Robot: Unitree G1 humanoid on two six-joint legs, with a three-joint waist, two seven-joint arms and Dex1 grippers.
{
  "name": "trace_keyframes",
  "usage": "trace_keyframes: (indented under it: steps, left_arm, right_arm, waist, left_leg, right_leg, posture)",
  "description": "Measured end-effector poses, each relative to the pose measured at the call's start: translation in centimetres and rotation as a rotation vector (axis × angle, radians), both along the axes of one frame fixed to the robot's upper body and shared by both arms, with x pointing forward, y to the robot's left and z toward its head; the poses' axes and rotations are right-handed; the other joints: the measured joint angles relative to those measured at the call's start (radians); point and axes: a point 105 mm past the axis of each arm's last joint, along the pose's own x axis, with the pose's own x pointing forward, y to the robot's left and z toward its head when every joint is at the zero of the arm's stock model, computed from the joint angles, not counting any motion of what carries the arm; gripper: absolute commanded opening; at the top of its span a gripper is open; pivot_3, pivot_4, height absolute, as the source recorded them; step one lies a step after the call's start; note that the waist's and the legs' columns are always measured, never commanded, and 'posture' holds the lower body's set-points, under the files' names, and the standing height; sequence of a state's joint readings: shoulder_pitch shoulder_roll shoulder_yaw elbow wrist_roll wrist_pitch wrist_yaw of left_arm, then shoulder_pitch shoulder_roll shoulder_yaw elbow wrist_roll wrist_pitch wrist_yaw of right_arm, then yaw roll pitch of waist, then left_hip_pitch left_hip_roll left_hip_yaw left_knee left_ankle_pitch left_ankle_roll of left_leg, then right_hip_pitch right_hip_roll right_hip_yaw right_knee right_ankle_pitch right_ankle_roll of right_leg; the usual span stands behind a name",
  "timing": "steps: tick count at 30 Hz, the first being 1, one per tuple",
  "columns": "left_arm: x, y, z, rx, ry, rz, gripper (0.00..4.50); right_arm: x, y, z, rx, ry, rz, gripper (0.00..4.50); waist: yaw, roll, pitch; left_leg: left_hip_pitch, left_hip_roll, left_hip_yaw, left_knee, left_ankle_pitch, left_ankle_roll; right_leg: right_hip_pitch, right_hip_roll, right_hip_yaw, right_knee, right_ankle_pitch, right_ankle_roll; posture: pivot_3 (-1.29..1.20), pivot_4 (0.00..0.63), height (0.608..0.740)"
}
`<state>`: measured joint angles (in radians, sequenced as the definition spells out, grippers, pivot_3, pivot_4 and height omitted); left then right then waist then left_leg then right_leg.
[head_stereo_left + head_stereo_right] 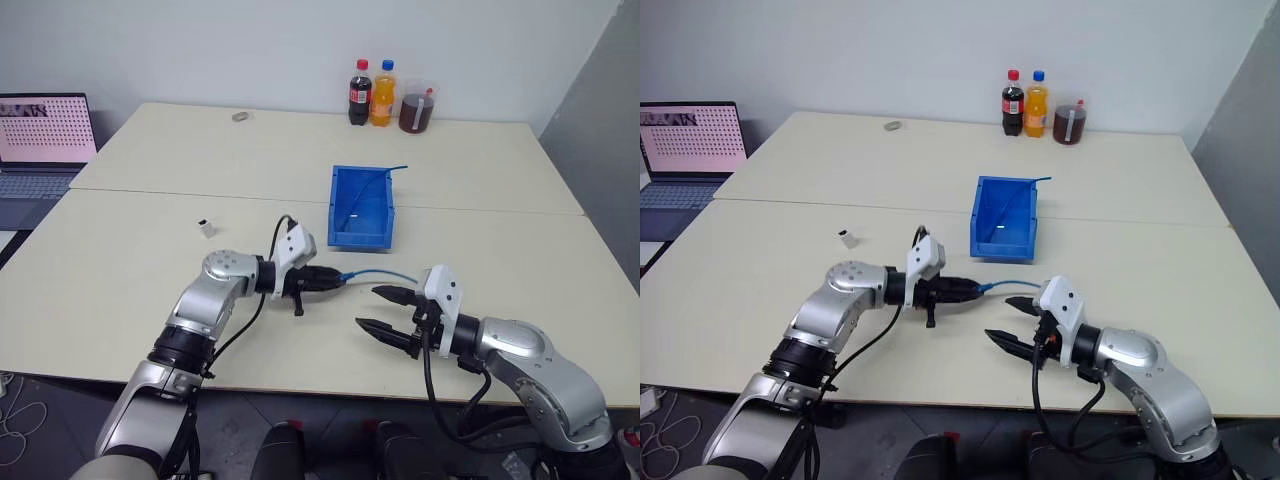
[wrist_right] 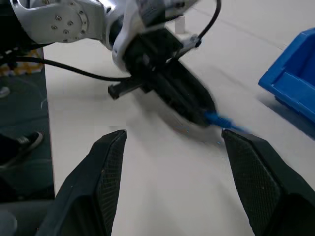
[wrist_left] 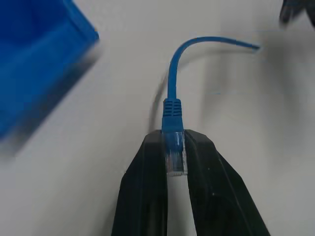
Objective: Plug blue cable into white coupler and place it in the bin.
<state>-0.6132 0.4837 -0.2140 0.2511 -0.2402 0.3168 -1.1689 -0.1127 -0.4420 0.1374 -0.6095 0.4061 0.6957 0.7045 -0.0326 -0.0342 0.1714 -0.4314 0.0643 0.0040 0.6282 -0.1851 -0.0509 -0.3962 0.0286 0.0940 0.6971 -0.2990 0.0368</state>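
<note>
Right gripper (image 1: 385,308): nearest to me, low over the table (image 1: 120,290), fingers spread wide with nothing between them (they point toward my left gripper).
Left gripper (image 1: 337,279): a little farther out, closed tight on the plug of the blue cable (image 1: 378,273); the wrist view shows the clear-blue plug pinched between both black fingers (image 3: 147,187), its boot poking out past the tips.
Blue cable: it runs from my left fingertips toward my right side, curving over the table surface; its loose end is hidden behind my right gripper's white housing in the head view. The plug end looks lifted off the table, though I cannot tell how much of the rest rests on it.
White coupler (image 1: 205,228): a small white block standing alone on the table, out beyond my left arm and off to the left, well apart from both grippers and from the cable.
Bin (image 1: 341,222): bright blue and open-topped, beyond the grippers near the table's middle; a second thin blue cable (image 1: 385,172) leans out over its far right corner, and a small pale speck sits on its floor (too small to identify).
Laptop (image 1: 40,150): far left edge, lid open, screen lit.
Small grey object (image 1: 240,116): on the far part of the table.
Bottles (image 1: 371,94): one dark, one orange, at the far edge, a cup of dark drink (image 1: 417,108) just beside them.
</note>
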Motion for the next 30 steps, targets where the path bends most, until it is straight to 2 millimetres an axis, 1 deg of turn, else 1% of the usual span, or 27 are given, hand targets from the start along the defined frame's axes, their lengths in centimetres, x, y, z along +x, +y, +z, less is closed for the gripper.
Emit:
trace_keyframes:
  steps: [1,3,4,6,8,12,16,19,24,30]
  left_arm:
    - [0.1,-0.1,0.7,-0.025,0.003,0.000,0.26]
    - [0.0,-0.5,1.6,-0.080,0.069,-0.009,0.26]
    - [0.0,-0.8,2.4,-0.113,0.093,-0.023,0.26]
    - [-0.6,-1.3,4.0,-0.176,0.130,-0.061,0.26]
    - [-1.3,-1.5,5.0,-0.224,0.177,-0.090,0.26]
    - [-1.9,-1.2,5.3,-0.257,0.269,-0.104,0.26]
    - [-2.2,-1.0,5.1,-0.259,0.308,-0.102,0.26]
    - [-2.3,-0.8,5.5,-0.276,0.310,-0.097,0.26]
    - [-2.4,-0.6,5.8,-0.290,0.319,-0.093,0.26]
    - [-2.6,-0.8,5.9,-0.299,0.327,-0.095,0.26]
  right_arm:
    - [0.0,0.1,0.0,0.028,0.018,-0.016,3.28]
    - [0.2,0.4,0.2,0.125,0.039,-0.079,3.28]
    - [0.3,0.7,0.4,0.167,0.040,-0.106,3.28]
    - [0.8,0.9,0.9,0.224,0.025,-0.154,3.28]
    - [1.4,0.6,1.1,0.267,0.021,-0.193,3.28]
    - [2.3,0.2,1.2,0.348,0.062,-0.216,3.28]
    - [2.9,0.2,2.5,0.421,0.076,-0.186,3.28]
    - [2.8,0.0,2.9,0.461,0.107,-0.157,3.28]
    - [2.6,0.4,3.3,0.479,0.139,-0.098,3.28]
    - [3.6,0.8,3.0,0.495,0.188,-0.070,3.28]
  waist:
    - [0.000,0.000,0.000]
    - [-0.001,-0.001,0.000]
    - [-0.001,0.000,0.001]
    - [-0.003,0.000,0.001]
    - [-0.005,0.000,0.001]
    - [-0.007,0.000,0.001]
    - [-0.008,0.000,0.001]
    - [-0.008,0.000,0.001]
    - [-0.008,0.000,0.001]
    - [-0.009,0.000,0.001]
  left_leg:
    - [0.000,0.000,0.000,0.000,0.000,0.000]
    - [-0.001,0.001,-0.001,0.000,0.000,0.000]
    - [-0.001,0.001,-0.002,0.000,0.000,0.000]
    - [-0.001,0.001,-0.001,0.000,0.000,0.000]
    - [-0.001,0.000,-0.001,0.000,0.000,0.000]
    - [-0.001,0.001,-0.002,0.000,0.000,0.000]
    - [-0.001,0.001,-0.002,0.000,0.000,0.000]
    - [-0.001,0.001,-0.002,-0.001,0.000,0.000]
    - [-0.001,0.001,-0.002,-0.001,0.000,0.000]
    - [-0.001,0.001,-0.001,-0.001,0.000,0.000]
  right_leg:
    - [0.000,0.000,0.000,0.000,0.000,0.000]
    - [-0.001,0.001,-0.001,0.000,0.000,0.000]
    - [-0.001,0.001,-0.001,0.000,0.000,0.000]
    - [-0.001,0.001,0.000,0.000,0.000,0.000]
    - [-0.001,0.001,0.000,0.000,0.000,0.000]
    - [-0.001,0.001,-0.001,0.000,0.000,0.000]
    - [-0.001,0.001,-0.001,0.000,0.000,0.000]
    - [-0.001,0.001,-0.001,0.000,0.000,-0.001]
    - [-0.001,0.001,-0.001,0.000,0.000,-0.001]
    - [-0.001,0.001,-0.001,0.000,0.000,-0.001]
  posture:
    - [0.00,0.150,0.740]
    - [0.00,0.150,0.740]
    - [0.00,0.150,0.740]
    - [0.00,0.150,0.740]
    - [0.00,0.150,0.740]
    - [0.00,0.150,0.740]
    - [0.00,0.150,0.740]
    - [0.00,0.150,0.740]
    - [0.00,0.150,0.740]
    - [0.00,0.150,0.740]
